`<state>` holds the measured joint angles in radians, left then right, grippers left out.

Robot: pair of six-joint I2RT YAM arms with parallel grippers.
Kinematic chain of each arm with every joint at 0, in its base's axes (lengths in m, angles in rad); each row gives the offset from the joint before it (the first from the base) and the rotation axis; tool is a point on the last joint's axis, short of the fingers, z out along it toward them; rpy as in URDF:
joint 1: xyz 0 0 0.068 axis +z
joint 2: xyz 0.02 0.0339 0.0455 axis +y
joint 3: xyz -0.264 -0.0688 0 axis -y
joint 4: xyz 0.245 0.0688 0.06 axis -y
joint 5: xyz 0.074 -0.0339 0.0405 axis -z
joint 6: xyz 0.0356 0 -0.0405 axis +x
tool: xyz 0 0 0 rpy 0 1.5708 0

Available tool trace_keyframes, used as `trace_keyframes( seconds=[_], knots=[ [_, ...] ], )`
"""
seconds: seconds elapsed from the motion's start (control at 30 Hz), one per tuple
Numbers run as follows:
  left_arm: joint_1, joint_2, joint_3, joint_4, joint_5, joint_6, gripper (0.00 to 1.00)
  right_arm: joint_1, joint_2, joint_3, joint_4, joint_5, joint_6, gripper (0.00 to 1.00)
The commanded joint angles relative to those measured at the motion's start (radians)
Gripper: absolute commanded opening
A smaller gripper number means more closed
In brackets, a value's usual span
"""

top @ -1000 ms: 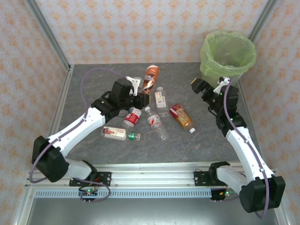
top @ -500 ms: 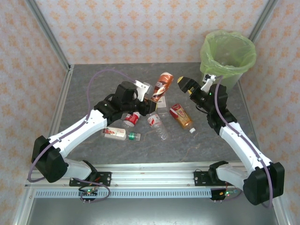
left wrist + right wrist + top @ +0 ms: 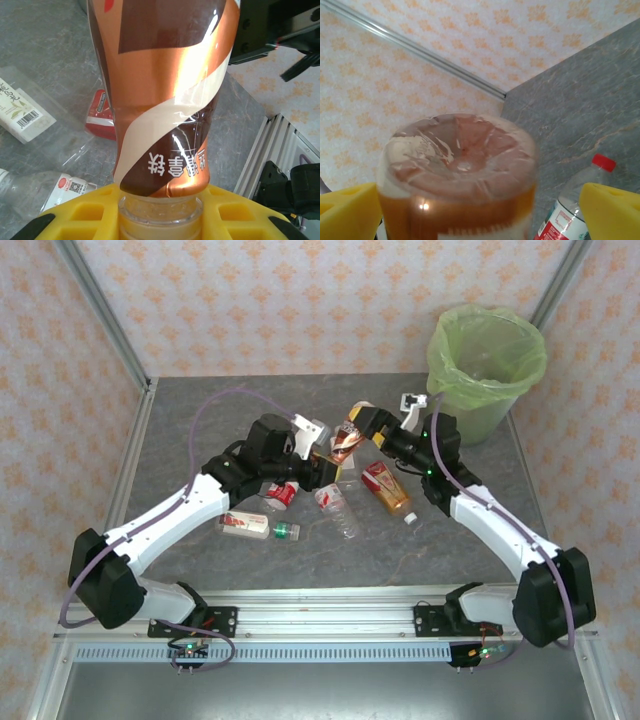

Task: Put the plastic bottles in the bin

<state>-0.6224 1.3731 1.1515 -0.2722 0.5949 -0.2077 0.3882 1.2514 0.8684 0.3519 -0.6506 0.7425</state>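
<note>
A grey, stone-patterned table (image 3: 200, 410) carries the tall round bin (image 3: 487, 355) at its 1 o'clock corner, lined with a crinkled, translucent light-green bag. Two white-and-black arms meet just toward 12 o'clock from the table's centre. There the left gripper (image 3: 322, 455) is clamped on the clear neck of a brown-orange bottle (image 3: 347, 435), holding it above the surface and well short of the bin. The right gripper (image 3: 372, 425) stands with its fingers wide apart on either side of the bottle's base. The left wrist view shows that neck seated between yellow pads (image 3: 75, 220) and a glossy copper, brown and cream wrap with white Chinese characters, upside down and not confidently readable. The right wrist view instead shows the bottle's dimpled underside (image 3: 460, 160) between two yellow pads (image 3: 612, 210), with a gap at the 3 o'clock pad. Five loose bottles lie around the centre: a red-labelled one (image 3: 385, 488) at 4 o'clock of the held bottle, three clear ones, and a green-capped bottle (image 3: 257, 526) at 7 o'clock. Up close, one white label (image 3: 22, 112) bears a barcode and leaf print.
</note>
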Motion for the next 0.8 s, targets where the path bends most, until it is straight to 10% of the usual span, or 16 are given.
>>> trace_keyframes(
  seconds=[0.0,0.63,0.77],
  knots=[
    [-0.012,0.016,0.042,-0.004,0.031,0.027,0.00,0.009,0.020,0.040,0.102,-0.038,-0.019,0.96],
    [-0.014,0.043,0.060,-0.044,-0.008,0.056,0.00,0.010,0.026,0.058,0.043,0.017,-0.088,0.17],
    [-0.014,0.040,0.061,-0.052,-0.037,0.059,0.21,0.011,0.019,0.055,0.012,0.066,-0.097,0.00]
  ],
)
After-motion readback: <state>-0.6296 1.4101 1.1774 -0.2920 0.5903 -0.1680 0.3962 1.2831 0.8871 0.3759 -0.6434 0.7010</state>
